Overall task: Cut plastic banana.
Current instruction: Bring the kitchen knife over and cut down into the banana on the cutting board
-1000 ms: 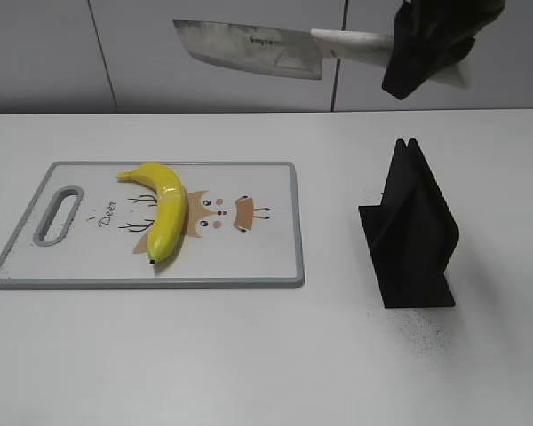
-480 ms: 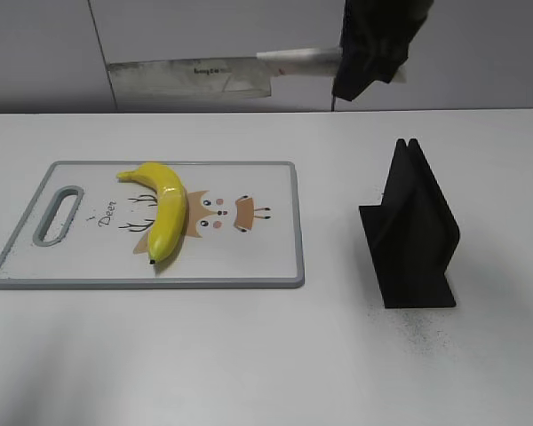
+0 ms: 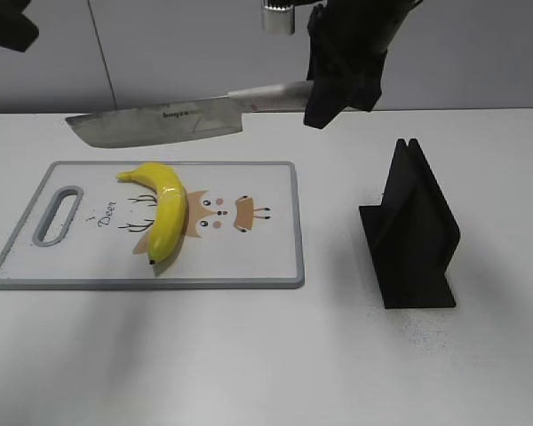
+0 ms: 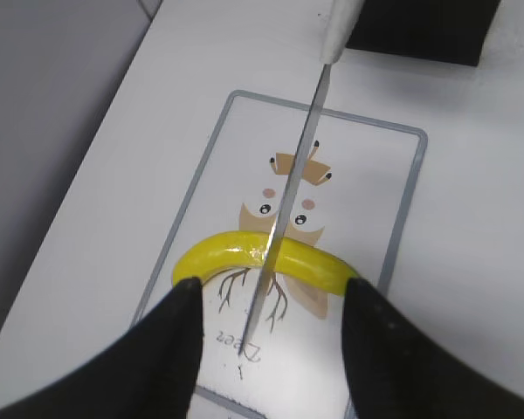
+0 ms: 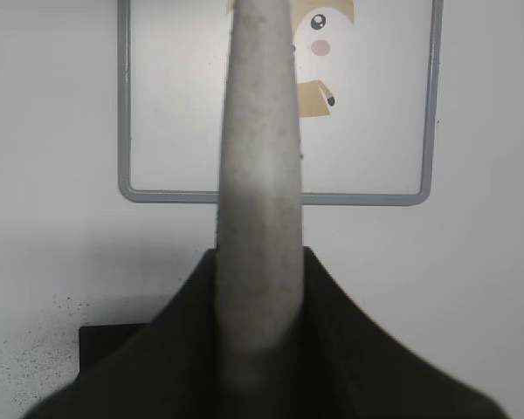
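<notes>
The plastic banana [image 3: 166,209] lies on the left half of the cutting board [image 3: 275,266], dark tip toward the front. My right gripper [image 3: 336,82] is shut on the white handle of a cleaver [image 3: 164,125]. It holds the blade level in the air behind and above the banana. In the right wrist view the handle [image 5: 258,166] runs out between the closed fingers. My left gripper [image 4: 275,349] is open and empty, high above the board. Its view looks down on the banana [image 4: 218,254], with the blade [image 4: 290,218] edge-on across it.
A black knife stand [image 3: 415,232] stands on the white table to the right of the board. The board has a grey rim [image 5: 125,113] and a handle slot [image 3: 59,213] at its left end. A grey wall is behind the table.
My right gripper has carried the cleaver left and down, from high at the back to just above the board's far edge. The left arm has come into view at the top left.
</notes>
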Controlling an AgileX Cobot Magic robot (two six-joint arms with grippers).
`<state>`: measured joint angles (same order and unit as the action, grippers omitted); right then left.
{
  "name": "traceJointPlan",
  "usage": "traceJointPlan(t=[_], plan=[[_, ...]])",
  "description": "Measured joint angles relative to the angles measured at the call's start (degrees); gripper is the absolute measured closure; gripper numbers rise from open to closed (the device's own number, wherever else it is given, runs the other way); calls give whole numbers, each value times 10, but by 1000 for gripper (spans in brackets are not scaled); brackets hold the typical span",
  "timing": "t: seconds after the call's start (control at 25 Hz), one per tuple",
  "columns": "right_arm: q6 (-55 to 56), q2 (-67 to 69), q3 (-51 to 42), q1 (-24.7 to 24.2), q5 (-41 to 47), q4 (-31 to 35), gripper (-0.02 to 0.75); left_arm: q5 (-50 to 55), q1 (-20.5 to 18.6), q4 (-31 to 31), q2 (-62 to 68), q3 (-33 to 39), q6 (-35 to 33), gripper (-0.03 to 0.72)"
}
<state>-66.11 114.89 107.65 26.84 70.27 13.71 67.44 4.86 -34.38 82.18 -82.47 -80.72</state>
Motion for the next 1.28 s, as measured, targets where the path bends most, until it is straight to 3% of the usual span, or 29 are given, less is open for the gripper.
traceJointPlan(t=[0.2,0.32,1.28], plan=[[-12,30,21,0,0,21,576,8,0,-26,69,-19,-117,184],[-20,46,29,0,-1,53,576,8,0,-26,104,-19,-143,184],[-25,73,33,-7,-11,74,576,-27,0,33,209,-19,-151,196]])
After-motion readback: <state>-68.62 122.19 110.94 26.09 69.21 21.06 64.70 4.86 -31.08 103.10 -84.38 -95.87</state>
